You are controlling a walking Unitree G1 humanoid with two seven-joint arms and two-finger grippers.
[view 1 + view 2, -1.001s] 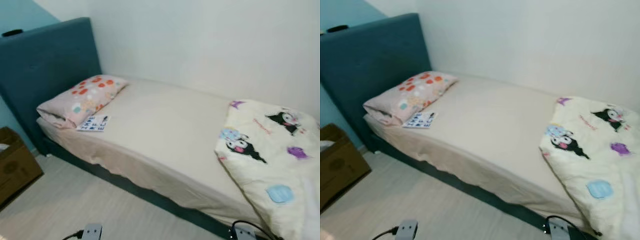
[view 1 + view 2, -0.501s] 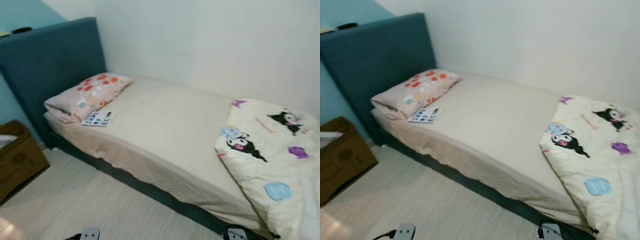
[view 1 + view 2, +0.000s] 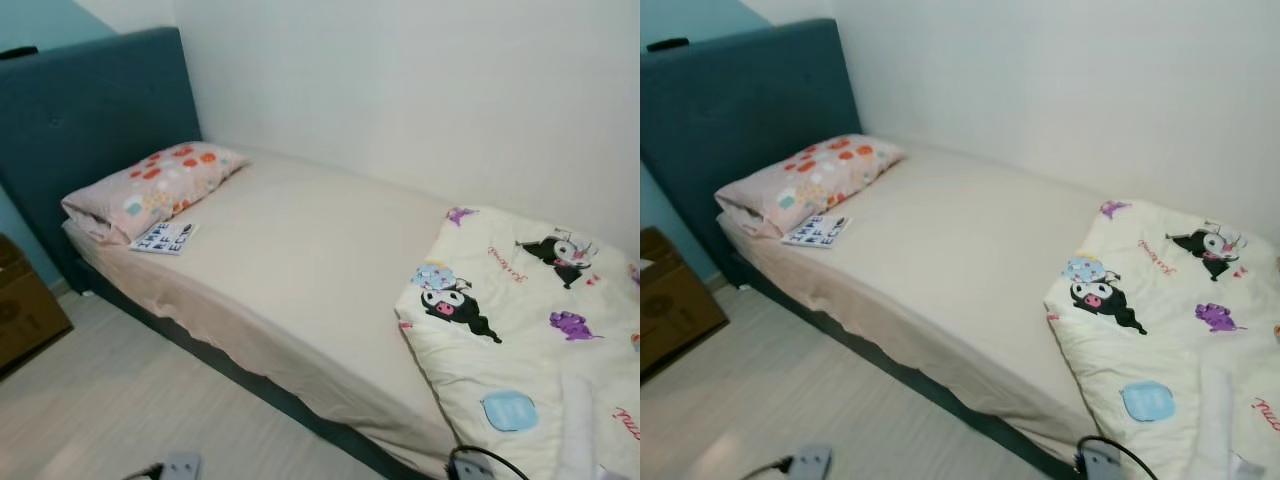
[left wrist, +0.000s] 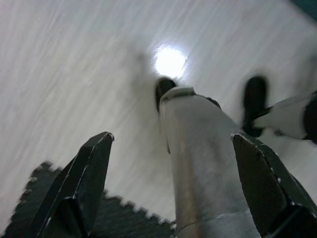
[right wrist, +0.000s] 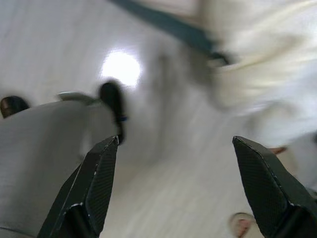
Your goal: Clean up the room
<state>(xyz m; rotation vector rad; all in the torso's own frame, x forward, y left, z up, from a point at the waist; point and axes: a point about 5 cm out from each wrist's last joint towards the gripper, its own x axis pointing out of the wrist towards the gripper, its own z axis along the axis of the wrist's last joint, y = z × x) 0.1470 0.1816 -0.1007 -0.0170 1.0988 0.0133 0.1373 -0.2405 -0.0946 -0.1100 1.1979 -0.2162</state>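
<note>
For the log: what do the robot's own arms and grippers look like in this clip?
Each gripper has two long black fingers, flat, tapering to blunt tips, with a finely textured surface: left gripper, right gripper. In the head views a small grey piece of each arm shows at the bottom edge: the left arm trails a thin black cable, and a black cable loops over the right arm.
</note>
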